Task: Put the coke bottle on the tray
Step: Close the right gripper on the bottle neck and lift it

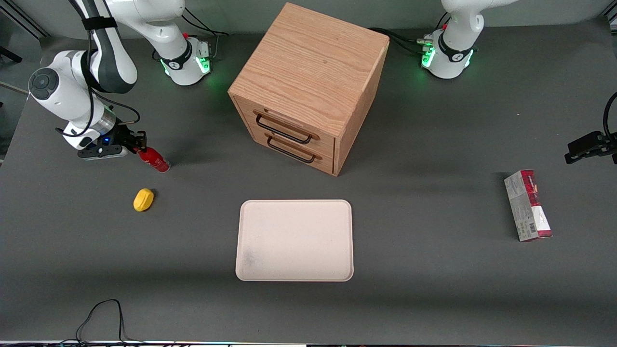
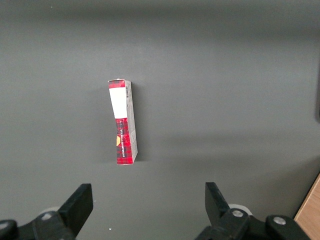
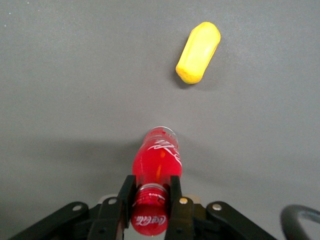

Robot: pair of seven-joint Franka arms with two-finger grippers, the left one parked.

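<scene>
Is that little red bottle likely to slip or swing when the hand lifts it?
Possibly. The hand pinches the coke bottle only at its narrow neck, so the body may swing. It looks rigid and glossy, perhaps slippery, and its round shape could roll on the tray.

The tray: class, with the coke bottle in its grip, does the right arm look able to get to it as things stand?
Probably yes. The gripper is shut on the coke bottle, and only bare table separates it from the tray; the lemon lies off that path.

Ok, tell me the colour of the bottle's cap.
Red with white lettering, like the coke bottle; clearest in the right wrist view, between the end effector fingers.
</scene>
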